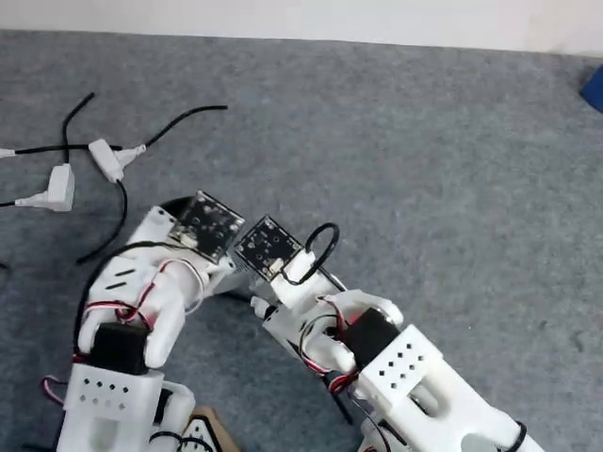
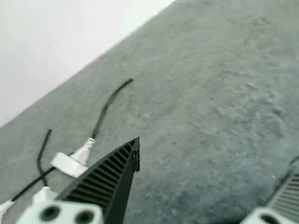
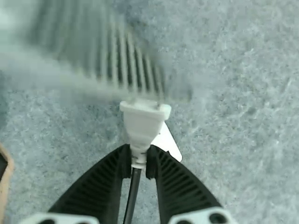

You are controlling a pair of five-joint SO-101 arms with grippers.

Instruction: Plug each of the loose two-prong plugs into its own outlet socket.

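Observation:
My right gripper point(image 3: 138, 153) is shut on the neck of a white two-prong plug point(image 3: 144, 122). Its black cord runs back between the fingers. The plug's face sits against a blurred ribbed black part point(image 3: 117, 70) close ahead. From above, this plug point(image 1: 301, 266) lies between the two wrists. My left gripper point(image 2: 205, 179) is open with nothing in it, one black finger point(image 2: 110, 179) in front. Two white outlet sockets point(image 1: 106, 160) point(image 1: 58, 188) lie at the far left. A corded plug point(image 2: 85, 149) appears seated in the nearer socket point(image 2: 65, 163).
Thin black cords point(image 1: 184, 118) trail over the grey carpet point(image 1: 433, 160) around the sockets. A blue object point(image 1: 594, 89) pokes in at the right edge. A brown corner point(image 1: 215, 426) shows by the left arm's base. The carpet to the right is bare.

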